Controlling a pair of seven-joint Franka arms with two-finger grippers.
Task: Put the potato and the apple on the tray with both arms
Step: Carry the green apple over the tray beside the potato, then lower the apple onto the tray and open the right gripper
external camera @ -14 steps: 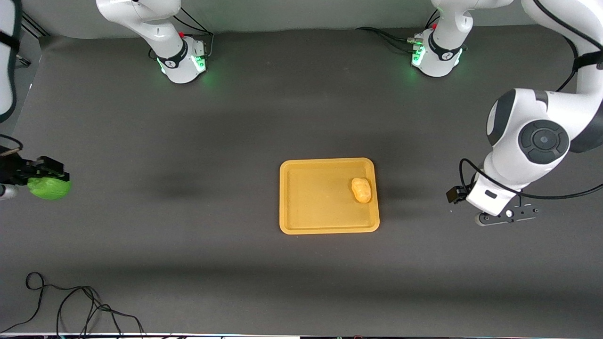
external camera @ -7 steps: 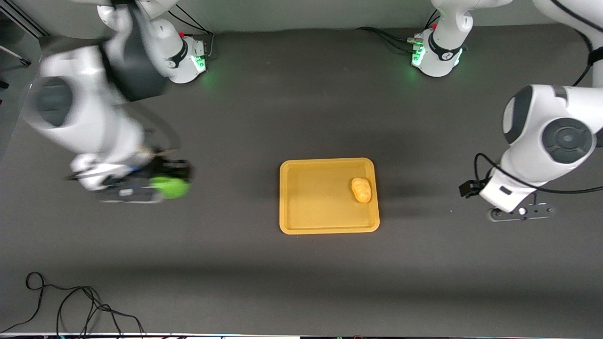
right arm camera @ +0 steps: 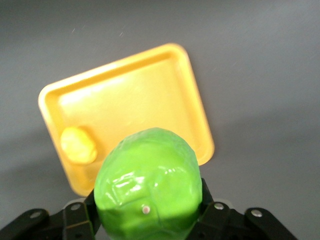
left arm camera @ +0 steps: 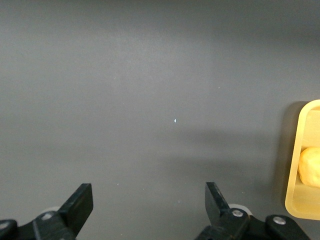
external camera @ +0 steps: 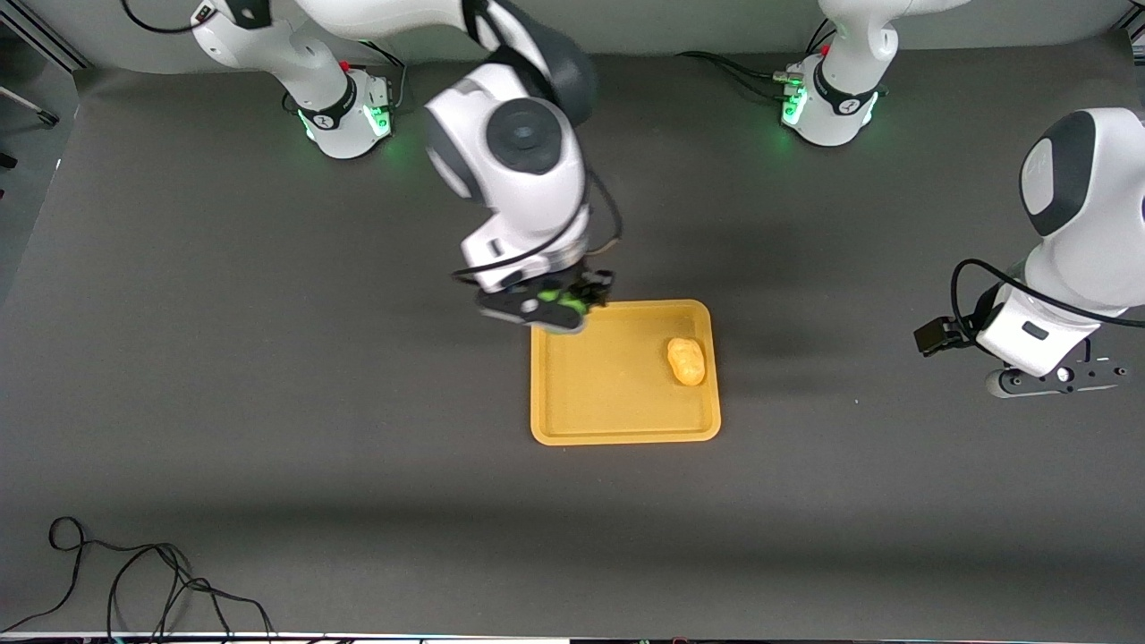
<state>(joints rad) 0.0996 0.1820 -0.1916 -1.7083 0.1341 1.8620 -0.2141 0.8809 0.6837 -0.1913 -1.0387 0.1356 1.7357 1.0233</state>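
Tray [external camera: 617, 402]: flat orange-yellow rectangle with a low rim, near the middle of the dark grey table [external camera: 358, 465]. Contents: one potato [external camera: 686, 361], yellow-orange, lying inside against the rim toward the left arm's end. The rest of the tray floor is bare, with open room across the half toward the right arm's end.

Apple [right arm camera: 148, 186]: bright green, clamped between the fingers of the right gripper [external camera: 572, 300], held in the air over the tray corner that lies farther from the front camera and toward the right arm's end. Not touching the tray or the potato.

Left gripper [left arm camera: 147, 212]: fingers spread wide and empty, up over bare table well apart from the tray, toward the left arm's end. This arm is slowly drawing back from the tray. Its wrist view catches the tray's edge and part of the potato.

Surroundings: open table on every side of the tray. A black cable [external camera: 134, 581] lies coiled near the front edge toward the right arm's end, well apart from the tray.
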